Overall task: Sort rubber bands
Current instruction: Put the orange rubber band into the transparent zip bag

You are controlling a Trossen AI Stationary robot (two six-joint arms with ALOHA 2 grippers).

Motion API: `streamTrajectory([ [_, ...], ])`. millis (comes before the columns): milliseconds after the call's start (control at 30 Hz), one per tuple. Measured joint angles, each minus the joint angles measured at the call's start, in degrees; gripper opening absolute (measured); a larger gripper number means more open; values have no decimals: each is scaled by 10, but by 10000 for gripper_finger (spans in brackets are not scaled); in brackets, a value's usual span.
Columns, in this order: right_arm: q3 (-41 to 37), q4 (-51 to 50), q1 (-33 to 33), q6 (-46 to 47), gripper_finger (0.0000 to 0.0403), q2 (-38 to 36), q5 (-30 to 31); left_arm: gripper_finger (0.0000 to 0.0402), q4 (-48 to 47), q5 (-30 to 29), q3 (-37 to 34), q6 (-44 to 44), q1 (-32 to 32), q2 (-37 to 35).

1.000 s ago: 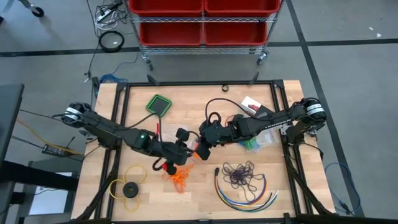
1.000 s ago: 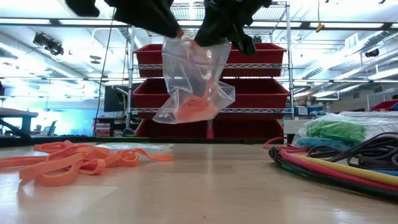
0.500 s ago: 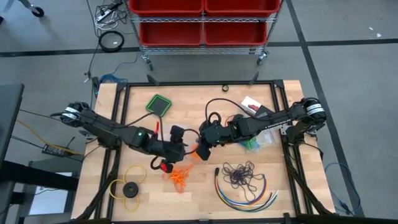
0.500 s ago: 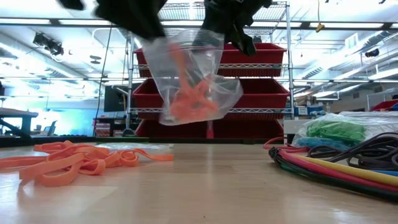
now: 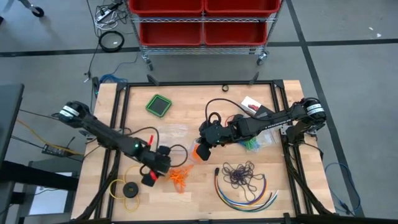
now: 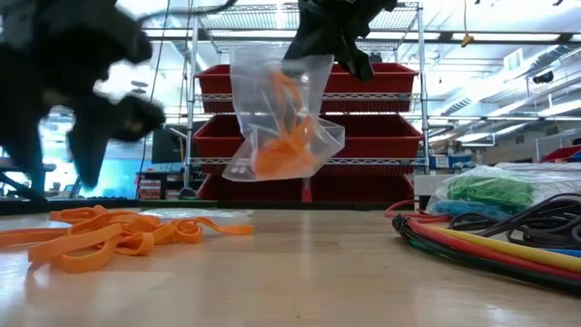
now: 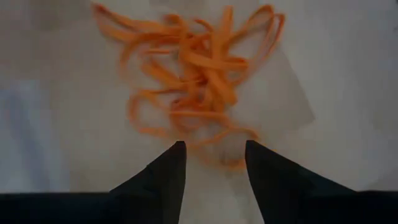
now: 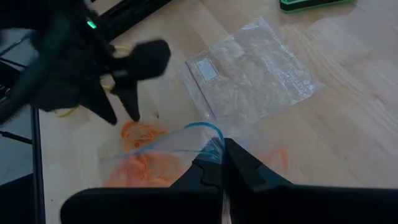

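My right gripper [image 5: 202, 148] is shut on a clear zip bag [image 6: 281, 118] that holds several orange rubber bands, near the table's middle. My left gripper [image 7: 211, 158] is open over a loose pile of orange rubber bands [image 5: 179, 177] on the table, touching nothing I can see; it shows blurred in the low view [image 6: 100, 100]. Dark purple bands [image 5: 239, 174] lie on the table to the right. Green bands lie in another clear bag [image 5: 252, 144]. My right gripper pinches the bag's top edge by its blue zip strip [image 8: 211, 144] between its two fingers. The fingers come from above. The bag hangs below them, its mouth up, clear of the table, with the orange bands in its lower part [image 6: 281, 154].
An empty clear bag [image 5: 171, 132] lies flat behind the pile. A green square pad [image 5: 159, 104] lies far left. A yellow ring with a black disc [image 5: 127, 188] lies near left. Coloured cables [image 5: 245, 194] curve along the near right edge.
My left gripper has left the bag's mouth and gone toward the table's left and near edges and down, over the loose orange pile. The bag now hangs about as wide as before from my right gripper alone.
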Motion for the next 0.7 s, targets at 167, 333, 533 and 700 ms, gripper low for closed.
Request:
streamTrajectory([
  [167, 0, 0, 0, 0, 0, 0, 0, 172, 197, 16, -123, -89, -3, 1],
  [333, 0, 4, 0, 0, 0, 0, 0, 172, 350, -5, -208, -170, -4, 0],
  [533, 0, 5, 0, 0, 0, 0, 0, 108, 352, -50, -229, -183, -4, 0],
  [700, 0, 5, 0, -4, 0, 0, 0, 11, 342, -64, -229, -168, -2, 1],
])
